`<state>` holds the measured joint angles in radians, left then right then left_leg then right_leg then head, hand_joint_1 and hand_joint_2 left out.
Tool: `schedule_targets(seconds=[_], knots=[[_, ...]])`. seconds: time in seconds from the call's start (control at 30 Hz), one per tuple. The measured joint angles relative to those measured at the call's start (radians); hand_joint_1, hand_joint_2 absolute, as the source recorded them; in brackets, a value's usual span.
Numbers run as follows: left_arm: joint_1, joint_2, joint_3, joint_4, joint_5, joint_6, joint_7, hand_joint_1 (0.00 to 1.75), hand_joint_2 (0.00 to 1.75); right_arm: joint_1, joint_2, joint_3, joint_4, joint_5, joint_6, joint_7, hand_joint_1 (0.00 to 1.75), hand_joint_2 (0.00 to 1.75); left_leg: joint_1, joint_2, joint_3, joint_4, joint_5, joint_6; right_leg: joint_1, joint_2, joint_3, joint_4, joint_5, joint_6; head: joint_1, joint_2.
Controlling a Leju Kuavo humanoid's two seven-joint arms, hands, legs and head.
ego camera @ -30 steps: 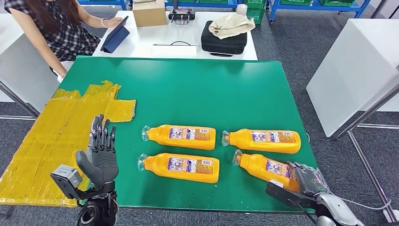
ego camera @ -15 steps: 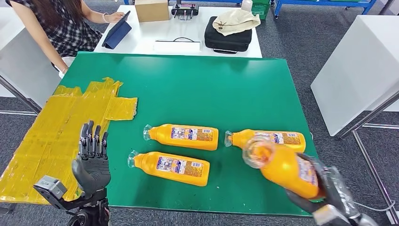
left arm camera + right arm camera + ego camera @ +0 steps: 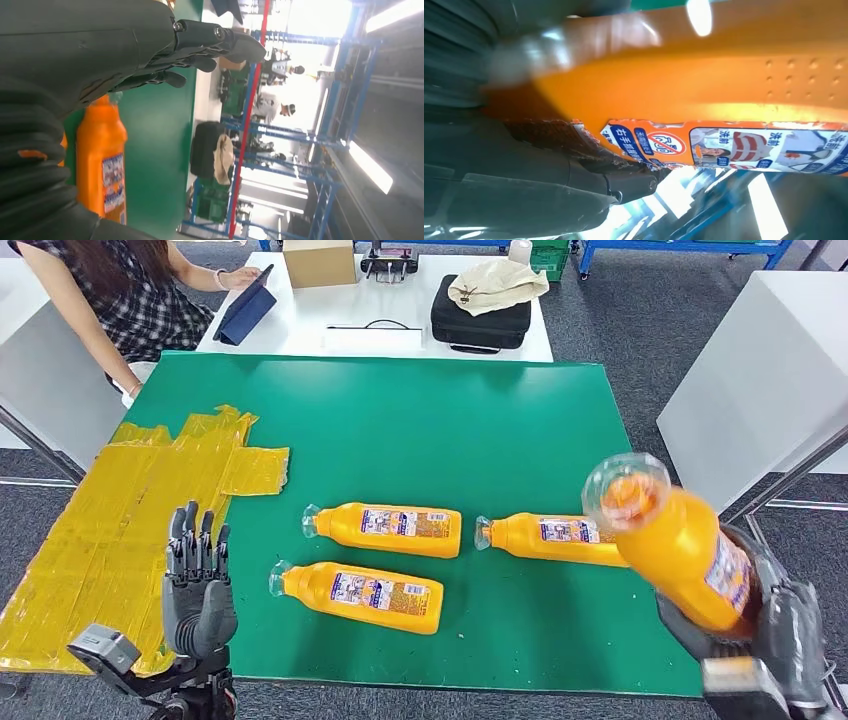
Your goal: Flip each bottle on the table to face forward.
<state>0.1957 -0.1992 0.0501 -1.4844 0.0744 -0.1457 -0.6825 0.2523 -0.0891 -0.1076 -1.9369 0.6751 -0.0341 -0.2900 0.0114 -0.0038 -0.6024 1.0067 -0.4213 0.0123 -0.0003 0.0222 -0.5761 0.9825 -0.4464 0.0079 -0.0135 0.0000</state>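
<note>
Now the held bottle [image 3: 676,552] tilts, cap up-left toward camera.

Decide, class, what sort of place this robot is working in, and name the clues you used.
Probably a lab or workshop set up for robot trials. Clues: blue metal shelving with green crates behind, plain white worktables, and a person seated with a tablet beside the green test table.

We can read a little on the label of the orange bottle [image 3: 734,85] that our right hand [image 3: 524,190] holds. It has Chinese words: 洗前 at one spot and again at the far end. There is a red circle sign with a line through it. The other bottles on the green table [image 3: 420,430] have labels too, but their words are too small for us to read.
</note>
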Motion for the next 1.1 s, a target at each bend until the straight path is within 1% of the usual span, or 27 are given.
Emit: schedule_targets(seconds=[0.07,0.13,0.23,0.33,0.47,0.67,0.8,0.97,1.1], knots=[[-0.027,-0.002,-0.038,0.021,0.004,0.022,-0.003,0.0,1.75,-0.119,0.037,0.123,0.148,0.007,-0.122,0.06,1.75,1.75,0.0,0.003,0.002,0.0,0.002,-0.001,0.0,0.003,-0.001,0.0,0.002,-0.002,0.0,0.0],[-0.065,-0.002,-0.088,0.058,0.02,0.037,-0.008,0.0,1.75,-0.244,0.092,0.244,0.323,-0.009,-0.208,0.102,1.75,1.75,0.0,0.004,0.001,0.0,0.006,-0.002,0.0,0.004,-0.003,0.0,0.005,-0.002,0.0,0.0],[-0.12,-0.001,-0.161,0.115,0.04,0.032,-0.007,0.0,1.75,-0.386,0.18,0.367,0.53,-0.022,-0.257,0.149,1.75,1.75,0.001,0.0,-0.002,0.0,0.011,-0.003,0.0,0.001,-0.006,0.002,0.007,-0.001,0.0,0.0],[-0.163,0.001,-0.213,0.164,0.052,0.017,0.001,0.0,1.75,-0.458,0.246,0.438,0.646,-0.014,-0.272,0.182,1.75,1.75,0.001,-0.004,-0.004,0.0,0.013,-0.004,0.001,-0.003,-0.007,0.003,0.007,-0.001,0.0,0.0],[-0.2,0.004,-0.257,0.206,0.062,0.009,0.009,0.0,1.75,-0.485,0.299,0.493,0.713,-0.003,-0.271,0.201,1.75,1.75,0.001,-0.005,-0.008,0.0,0.013,-0.004,0.0,-0.004,-0.011,0.004,0.006,-0.001,0.0,0.0],[-0.223,0.012,-0.281,0.233,0.105,0.022,0.024,0.0,1.75,-0.478,0.336,0.56,0.736,0.055,-0.237,0.22,1.75,1.75,0.0,-0.005,-0.013,0.0,0.012,-0.004,-0.001,-0.004,-0.016,0.003,0.006,-0.001,0.0,0.0],[-0.224,0.02,-0.281,0.233,0.131,0.035,0.036,0.0,1.75,-0.446,0.348,0.634,0.728,0.095,-0.234,0.241,1.75,1.75,0.0,-0.005,-0.014,0.0,0.012,-0.004,-0.001,-0.005,-0.016,0.003,0.006,0.0,0.0,0.0],[-0.222,0.028,-0.278,0.227,0.139,0.046,0.041,0.0,1.75,-0.426,0.349,0.681,0.713,0.112,-0.224,0.246,1.75,1.75,0.0,-0.005,-0.014,0.0,0.012,-0.004,-0.001,-0.005,-0.017,0.003,0.006,-0.001,0.0,0.0],[-0.206,0.032,-0.259,0.202,0.145,0.053,0.052,0.0,1.75,-0.398,0.345,0.734,0.678,0.149,-0.205,0.257,1.75,1.75,0.0,-0.005,-0.014,0.0,0.012,-0.004,-0.001,-0.005,-0.017,0.003,0.006,-0.001,0.0,0.0]])
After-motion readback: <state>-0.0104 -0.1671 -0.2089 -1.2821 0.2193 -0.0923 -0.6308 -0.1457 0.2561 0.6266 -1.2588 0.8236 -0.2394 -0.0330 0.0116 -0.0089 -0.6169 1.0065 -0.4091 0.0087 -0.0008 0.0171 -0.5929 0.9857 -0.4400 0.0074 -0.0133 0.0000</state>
